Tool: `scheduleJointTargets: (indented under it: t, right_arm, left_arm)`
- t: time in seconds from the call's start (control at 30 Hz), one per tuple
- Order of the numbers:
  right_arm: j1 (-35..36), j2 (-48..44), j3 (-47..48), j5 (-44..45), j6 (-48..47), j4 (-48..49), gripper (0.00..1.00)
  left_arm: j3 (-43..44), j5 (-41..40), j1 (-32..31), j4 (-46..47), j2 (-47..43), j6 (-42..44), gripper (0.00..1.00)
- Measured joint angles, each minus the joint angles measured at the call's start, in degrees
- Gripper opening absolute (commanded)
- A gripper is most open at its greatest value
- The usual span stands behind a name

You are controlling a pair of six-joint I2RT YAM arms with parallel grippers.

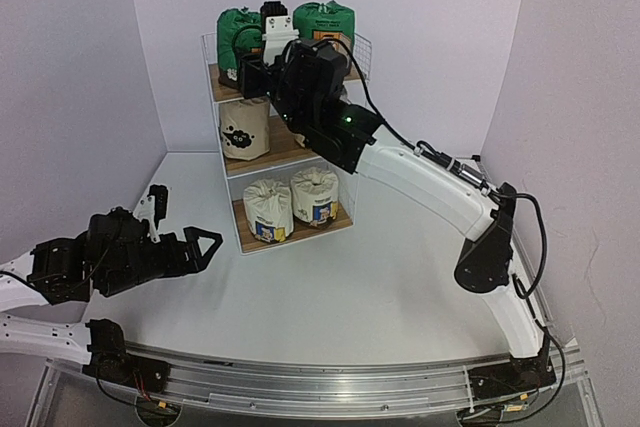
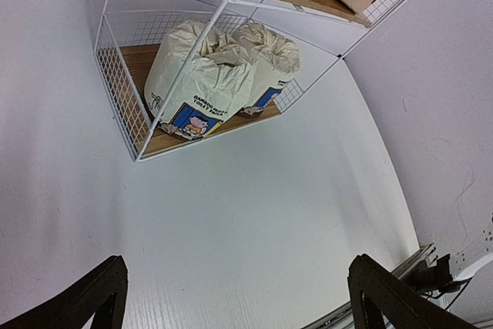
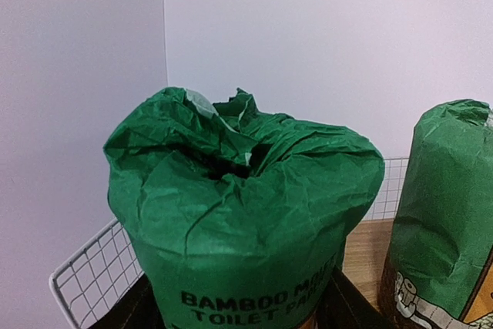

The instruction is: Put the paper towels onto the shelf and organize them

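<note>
The right end effector (image 3: 239, 310) reaches to the top tier of the shelf (image 2: 119, 98), its fingers flanking the left green roll (image 3: 246, 213). They seem pressed against the wrapper, though only their tips show at the edge of the wrist view. That roll stands upright by the mesh corner, with the second green roll (image 3: 447, 221) just beside it. Two beige rolls show on the middle board, and two white rolls (image 1: 268, 209) touch on the bottom one. The left end effector (image 2: 235, 298) hovers over the table (image 1: 350, 287), spread wide, holding nothing.
</note>
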Motion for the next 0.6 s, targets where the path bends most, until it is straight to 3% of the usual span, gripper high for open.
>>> scheduleJointTargets:
  t: [0.27,0.43,0.6]
  right_arm:
    - [0.00,1.07,-0.04,0.18,-1.06,2.80,0.76]
    - [0.13,-0.33,-4.45,-0.46,-1.58,3.88,0.89]
    - [0.91,-2.30,-9.69,-0.83,-3.53,2.30,0.93]
  left_arm:
    - [0.00,0.68,0.00,-2.14,0.00,-1.19,1.00]
    - [0.00,0.55,-0.02,-2.91,0.00,-1.23,1.00]
    - [0.00,0.35,-0.02,-2.88,0.07,-1.18,1.00]
